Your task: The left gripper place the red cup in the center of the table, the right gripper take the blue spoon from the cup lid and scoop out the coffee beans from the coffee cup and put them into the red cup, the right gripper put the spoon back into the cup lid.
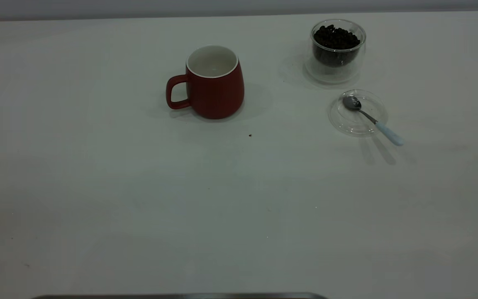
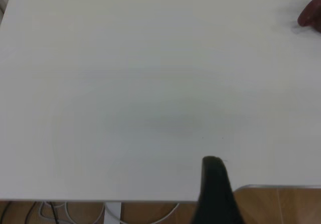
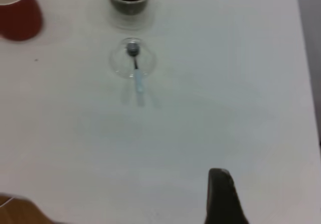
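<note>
Nearest the cameras, one dark finger of the left hand (image 2: 216,191) and one of the right hand (image 3: 223,198) were seen over the near tabletop (image 1: 139,216), well apart from all objects; whether either hand was wide or narrow could not be told. Farther on, the blue spoon (image 1: 372,120) lay with its metal bowl in the cup lid (image 1: 357,112) and its pale handle overhanging the rim, judged light and slippery, best taken by that free handle. The red cup (image 1: 213,83) stood upright and empty near the centre, judged heavy, stiff and breakable, to be gripped at the rim or handle. Farthest, the coffee cup (image 1: 335,50), thin glass and judged fragile, held the coffee beans (image 1: 336,38) heaped nearly to its rim.
</note>
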Tool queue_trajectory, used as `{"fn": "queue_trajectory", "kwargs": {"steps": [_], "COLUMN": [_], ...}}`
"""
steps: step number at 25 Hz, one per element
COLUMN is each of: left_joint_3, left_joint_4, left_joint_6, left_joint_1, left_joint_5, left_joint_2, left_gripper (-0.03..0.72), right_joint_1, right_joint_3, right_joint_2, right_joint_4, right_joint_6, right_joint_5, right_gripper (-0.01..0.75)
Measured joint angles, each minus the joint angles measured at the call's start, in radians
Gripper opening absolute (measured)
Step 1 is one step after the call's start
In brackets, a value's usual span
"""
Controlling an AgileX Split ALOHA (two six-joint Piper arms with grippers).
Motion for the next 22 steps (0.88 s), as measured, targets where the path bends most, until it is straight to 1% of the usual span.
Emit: {"fn": "queue_trajectory", "kwargs": {"steps": [22], "left_joint_3": [0.000], "left_joint_4": [0.000], "left_joint_6": [0.000], "left_joint_1": [0.000], "left_joint_5": [0.000], "left_joint_2": [0.000], "left_gripper": [0.587], "right_joint_1": [0.005], "right_joint_3": [0.000], "right_joint_2": [0.000], "right_joint_4": [-0.046], "right_joint_6": [0.033], "right_joint_5": [0.000], "right_gripper": [0.494]}}
